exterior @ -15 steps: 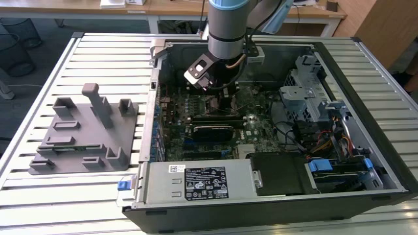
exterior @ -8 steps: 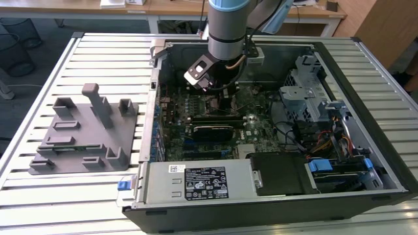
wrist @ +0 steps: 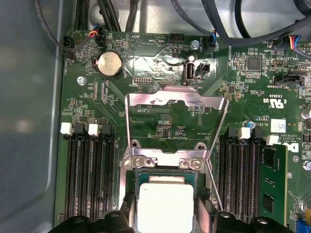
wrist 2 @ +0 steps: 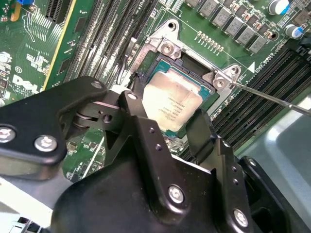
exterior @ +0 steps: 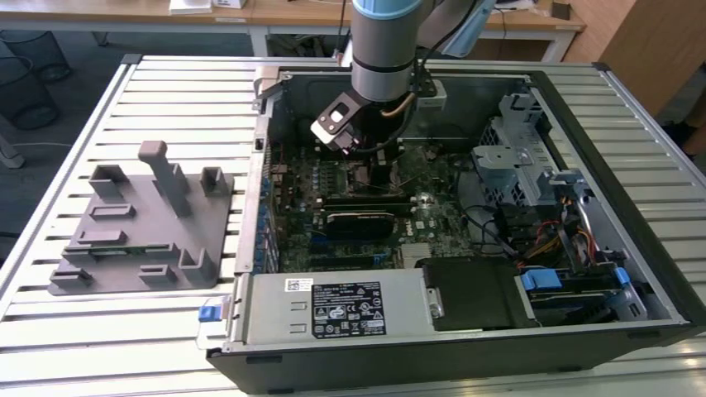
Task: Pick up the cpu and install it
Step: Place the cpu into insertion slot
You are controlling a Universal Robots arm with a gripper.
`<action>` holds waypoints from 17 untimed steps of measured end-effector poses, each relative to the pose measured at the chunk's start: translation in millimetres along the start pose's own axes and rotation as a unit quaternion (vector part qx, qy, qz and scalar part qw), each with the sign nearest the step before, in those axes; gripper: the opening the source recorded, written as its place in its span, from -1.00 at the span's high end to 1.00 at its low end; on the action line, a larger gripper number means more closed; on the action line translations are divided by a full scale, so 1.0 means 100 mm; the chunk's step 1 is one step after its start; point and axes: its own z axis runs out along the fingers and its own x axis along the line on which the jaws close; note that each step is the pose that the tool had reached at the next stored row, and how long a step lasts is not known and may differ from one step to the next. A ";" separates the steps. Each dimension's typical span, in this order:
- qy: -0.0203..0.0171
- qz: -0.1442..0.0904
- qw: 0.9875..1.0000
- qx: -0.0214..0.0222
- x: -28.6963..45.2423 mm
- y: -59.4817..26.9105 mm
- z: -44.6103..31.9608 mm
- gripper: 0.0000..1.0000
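At upper centre of the exterior view, pinches the cpu [wrist 2: 170, 101] edgewise in the gripper [wrist 2: 164, 112] at the socket [wrist 2: 192, 60]; probably light, rigid, fragile, best held by edges.

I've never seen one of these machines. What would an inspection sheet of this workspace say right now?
Surface: slatted metal table carrying an open computer case.
Job's things: cpu lying within the motherboard socket; retaining frame flipped open.
Clutter: grey fixture tray beside the case, on the exterior view's left.
Grippers: end effector straddles the cpu; grip unclear.
Cables: dark cables inside the case.
Surroundings: desks and a wire bin beyond the table.
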 end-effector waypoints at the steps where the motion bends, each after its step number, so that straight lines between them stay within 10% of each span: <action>1: 0.000 0.000 1.000 0.000 0.000 0.000 0.000 -0.22; 17: 0.000 0.000 1.000 0.000 -0.001 0.003 -0.098 0.05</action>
